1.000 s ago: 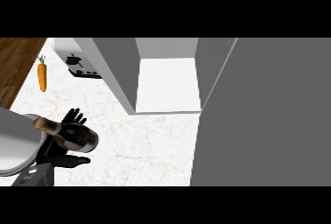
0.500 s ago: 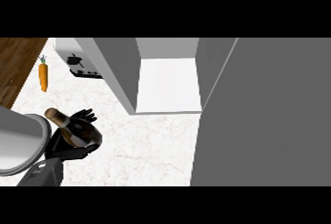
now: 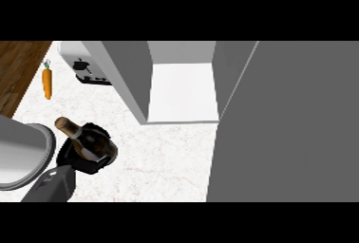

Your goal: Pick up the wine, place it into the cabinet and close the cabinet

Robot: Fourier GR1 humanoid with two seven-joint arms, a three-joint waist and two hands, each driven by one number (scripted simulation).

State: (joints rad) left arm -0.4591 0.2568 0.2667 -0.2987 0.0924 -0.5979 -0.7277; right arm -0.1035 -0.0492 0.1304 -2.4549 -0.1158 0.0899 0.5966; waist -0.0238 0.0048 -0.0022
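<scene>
A dark wine bottle (image 3: 89,140) with a tan cork end is at the lower left over the white marble counter (image 3: 165,156). It is tilted, with its neck pointing up and left. My left hand (image 3: 82,160) is curled round its body from below, and its grey forearm enters from the bottom left corner. The grey cabinet (image 3: 133,76) stands behind and to the right, with its white inside (image 3: 184,92) showing. Its open door (image 3: 288,123) fills the right side. My right hand does not show.
A large grey rounded body (image 3: 21,154) sits at the left edge, right beside the bottle. An orange carrot (image 3: 47,83) lies at the far left by the wooden strip. A small appliance with black parts (image 3: 88,71) stands left of the cabinet.
The fingers that stood up behind the bottle have closed round it. The bottle has shifted a little to the right, and its neck has swung from pointing left to pointing up and left.
</scene>
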